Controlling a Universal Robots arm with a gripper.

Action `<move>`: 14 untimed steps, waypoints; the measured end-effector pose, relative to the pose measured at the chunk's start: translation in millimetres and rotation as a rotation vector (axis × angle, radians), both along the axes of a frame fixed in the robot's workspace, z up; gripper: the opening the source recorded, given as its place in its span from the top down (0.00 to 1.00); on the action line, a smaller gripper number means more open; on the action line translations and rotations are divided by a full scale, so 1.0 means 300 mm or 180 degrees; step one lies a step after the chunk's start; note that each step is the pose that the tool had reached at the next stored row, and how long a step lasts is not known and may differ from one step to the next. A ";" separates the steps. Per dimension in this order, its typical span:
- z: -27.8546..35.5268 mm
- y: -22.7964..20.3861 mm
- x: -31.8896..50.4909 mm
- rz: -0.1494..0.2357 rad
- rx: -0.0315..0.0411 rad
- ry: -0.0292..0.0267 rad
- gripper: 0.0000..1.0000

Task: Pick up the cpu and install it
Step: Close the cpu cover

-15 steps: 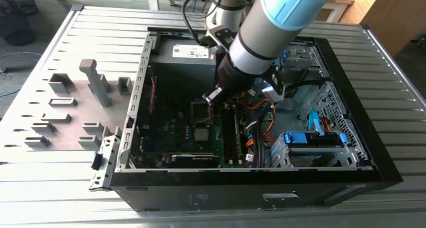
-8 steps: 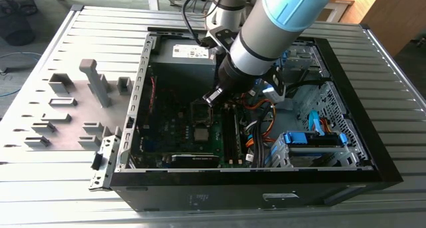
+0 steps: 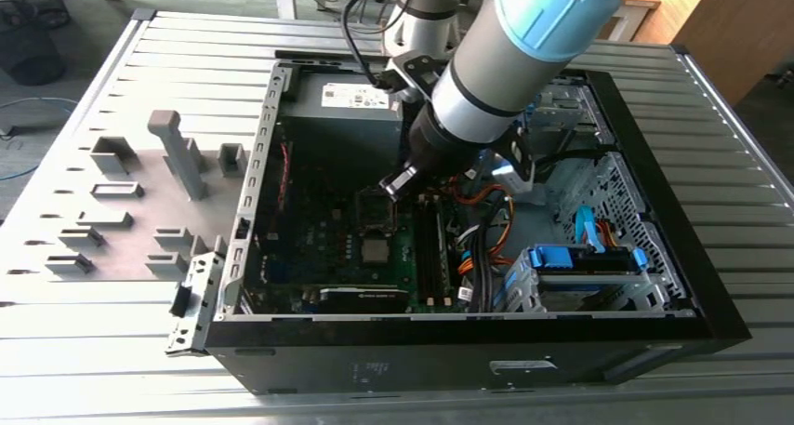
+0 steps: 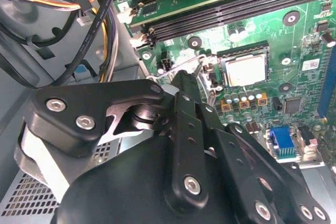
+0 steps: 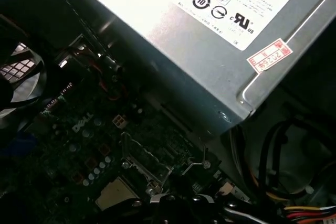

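Exterior view: arm (image 3: 496, 81) reaches into open PC case (image 3: 694, 285) on slatted counter (image 3: 125, 332); gripper (image 3: 400, 181) hovers just above motherboard (image 3: 316, 230). cpu (image 3: 374, 249) sits in its socket, near the gripper tip, apart from it.

Second wrist view: jaws clenched together, holding nothing; cpu (image 4: 245, 70) seated in socket beside RAM slots (image 4: 247, 9).

First wrist view: power supply (image 5: 210, 40) above board; cpu (image 5: 116, 192) in socket.
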State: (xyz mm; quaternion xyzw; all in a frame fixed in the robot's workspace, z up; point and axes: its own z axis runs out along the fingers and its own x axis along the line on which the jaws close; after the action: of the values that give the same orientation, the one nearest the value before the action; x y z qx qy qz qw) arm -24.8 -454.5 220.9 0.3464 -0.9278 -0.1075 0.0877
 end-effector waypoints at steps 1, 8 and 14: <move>0.000 -0.002 0.001 0.0001 0.0000 0.0004 0.89; 0.000 -0.014 0.010 0.0011 0.0000 0.0023 0.89; 0.000 -0.018 0.013 0.0021 0.0000 0.0026 0.89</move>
State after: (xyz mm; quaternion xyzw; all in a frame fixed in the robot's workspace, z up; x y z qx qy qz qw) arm -20.9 -459.9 220.9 0.3490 -0.9263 -0.1086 0.0918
